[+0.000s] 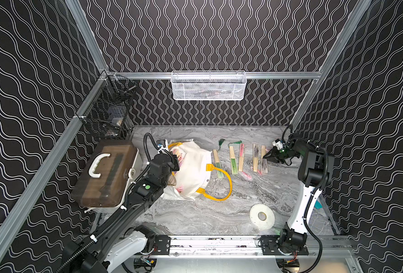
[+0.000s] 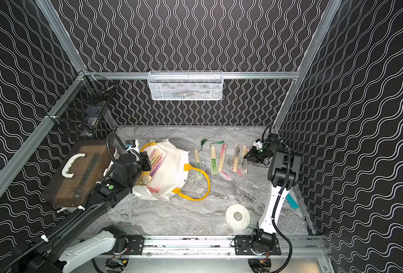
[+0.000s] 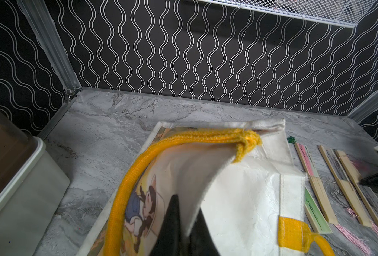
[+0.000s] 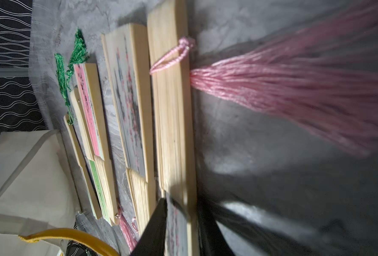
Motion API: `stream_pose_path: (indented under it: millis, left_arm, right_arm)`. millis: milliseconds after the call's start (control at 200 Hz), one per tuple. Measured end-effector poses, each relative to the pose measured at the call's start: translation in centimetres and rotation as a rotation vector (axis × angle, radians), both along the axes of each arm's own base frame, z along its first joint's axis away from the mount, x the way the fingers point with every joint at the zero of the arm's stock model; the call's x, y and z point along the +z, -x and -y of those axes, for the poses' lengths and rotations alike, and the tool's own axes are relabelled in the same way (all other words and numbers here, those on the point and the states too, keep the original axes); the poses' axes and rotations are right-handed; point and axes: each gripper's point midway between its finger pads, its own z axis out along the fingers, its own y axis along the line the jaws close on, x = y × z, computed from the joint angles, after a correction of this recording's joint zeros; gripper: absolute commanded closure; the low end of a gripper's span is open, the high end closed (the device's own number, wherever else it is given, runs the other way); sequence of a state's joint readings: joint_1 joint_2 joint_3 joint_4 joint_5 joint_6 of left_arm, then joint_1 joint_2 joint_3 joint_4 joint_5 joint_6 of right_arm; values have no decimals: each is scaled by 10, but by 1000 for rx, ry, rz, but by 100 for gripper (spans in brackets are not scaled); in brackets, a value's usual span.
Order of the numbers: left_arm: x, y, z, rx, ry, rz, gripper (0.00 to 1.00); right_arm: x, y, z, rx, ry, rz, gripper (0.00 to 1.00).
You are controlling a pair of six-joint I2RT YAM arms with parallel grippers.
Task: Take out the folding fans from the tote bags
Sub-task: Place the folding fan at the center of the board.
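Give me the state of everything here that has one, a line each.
Tote bag: lying on its side, mouth held open.
Left gripper: shut on the tote bag's edge.
Fans in the bag: closed, not yet out.
Fans on the table: five, closed, lying in a row.
Right gripper: jaws astride the end fan; grip unclear.
Box: lid shut.
Tape roll: lying flat.

The tote bag point(image 3: 239, 199) is matt, crinkled white canvas with a coarse woven yellow handle point(image 3: 205, 134); beside the bag, the folding fans point(image 4: 172, 110) show pale, smooth wooden slats and a silky pink tassel point(image 4: 294, 93) on smooth grey marbled tabletop point(image 1: 195, 217).
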State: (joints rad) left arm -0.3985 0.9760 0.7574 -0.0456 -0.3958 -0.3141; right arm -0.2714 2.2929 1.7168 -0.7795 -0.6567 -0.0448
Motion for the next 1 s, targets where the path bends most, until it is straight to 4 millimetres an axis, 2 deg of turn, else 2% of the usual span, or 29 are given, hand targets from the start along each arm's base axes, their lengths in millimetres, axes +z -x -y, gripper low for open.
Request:
stream_pose_path:
  millis: [150, 340, 405, 476, 616, 736, 841, 956, 1001]
  left_arm:
    - [0, 0, 0, -1, 2, 0, 100]
    - [1, 0, 1, -4, 4, 1, 100]
    - [0, 0, 2, -11, 6, 0, 100]
    - [0, 0, 4, -20, 9, -2, 100]
    - [-4, -1, 8, -42, 16, -4, 100]
    - [-7, -2, 11, -55, 20, -9, 100]
    - [-6, -3, 12, -56, 22, -4, 100]
    - [-8, -2, 12, -59, 25, 1, 100]
    - [-8, -1, 11, -60, 27, 5, 100]
  right_arm:
    - [0, 0, 8, -17, 56, -15, 67]
    - [3, 5, 27, -64, 180, -47, 66]
    - [7, 11, 31, -85, 236, -63, 63]
    - [20, 15, 24, -90, 278, -51, 61]
    - [62, 11, -20, -61, 324, 60, 60]
    - [94, 15, -71, -40, 306, 155, 61]
    - [122, 33, -126, -2, 251, 255, 61]
    - [149, 65, -192, 62, 117, 362, 65]
    - [156, 74, -210, 73, 81, 390, 65]
